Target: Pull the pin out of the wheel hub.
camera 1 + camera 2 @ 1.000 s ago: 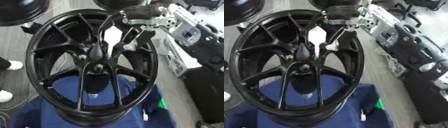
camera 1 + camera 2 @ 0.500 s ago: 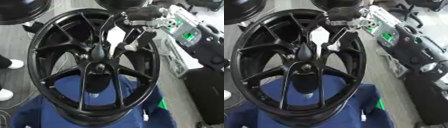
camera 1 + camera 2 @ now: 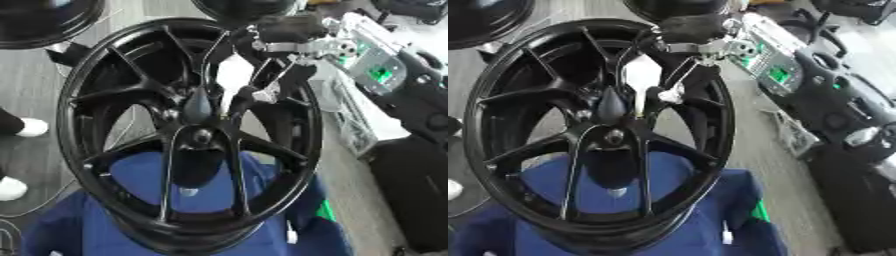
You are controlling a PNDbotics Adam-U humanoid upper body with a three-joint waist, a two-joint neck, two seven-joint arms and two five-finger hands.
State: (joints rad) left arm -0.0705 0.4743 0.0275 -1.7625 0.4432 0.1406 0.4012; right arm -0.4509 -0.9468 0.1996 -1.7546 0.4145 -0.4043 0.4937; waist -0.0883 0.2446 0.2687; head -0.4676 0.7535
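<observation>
A black multi-spoke wheel (image 3: 96,100) lies face up on a blue cloth, its hub (image 3: 203,135) near the middle of the picture. A dark stubby pin (image 3: 197,106) stands just above the hub centre. My right hand (image 3: 282,35) comes in from the upper right over the rim and reaches down between the spokes. Its fingers (image 3: 246,96) curl in beside the pin and pinch it. How deep the pin sits in the hub is hidden. My left hand shows in neither view.
The blue cloth (image 3: 131,225) covers the support under the wheel. Other black wheels lie at the top left (image 3: 44,25) and top centre (image 3: 236,7). A black case (image 3: 411,195) stands at the right, and a person's shoes show at the left edge.
The whole picture has shifted a little, so the camera moved. My right hand stays at the hub with its fingers by the pin; the pin has not visibly risen.
</observation>
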